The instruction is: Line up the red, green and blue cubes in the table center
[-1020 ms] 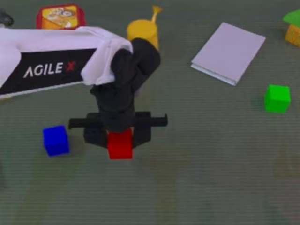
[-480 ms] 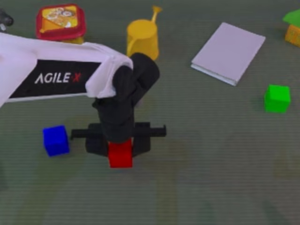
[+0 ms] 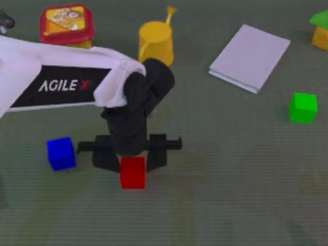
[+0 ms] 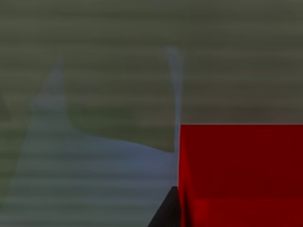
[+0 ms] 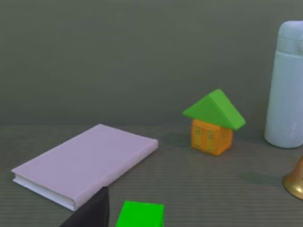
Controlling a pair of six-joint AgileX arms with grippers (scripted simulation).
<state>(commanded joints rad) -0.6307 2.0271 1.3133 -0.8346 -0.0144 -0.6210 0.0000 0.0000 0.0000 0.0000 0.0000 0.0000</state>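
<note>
Three small cubes lie on the desk (image 3: 215,205), one of each colour: the red cube (image 3: 132,172) near the middle, slightly toward the left edge; the blue cube (image 3: 61,152) well apart from it toward the left edge; the green cube (image 3: 303,107) alone near the right edge. One left pincer (image 3: 131,160) hangs over the red cube, its dark fingers spread on either side of the cube; I cannot tell whether they touch it. In the left wrist view the red cube (image 4: 241,175) fills one corner, with bare desk beyond. One lilac book (image 3: 250,57) lies closed and flat toward the far right corner, and one orange block with a green roof (image 3: 321,31) stands at the far right corner. There are two containers along the far edge: one yellow watering can (image 3: 156,40) with a handle, and one red lidded box (image 3: 66,23); neither shows what it holds. The right wrist view shows one pale bottle (image 5: 285,85) standing beside the roofed block (image 5: 213,124). The right pincer cannot be made out there; I cannot tell its state.
</note>
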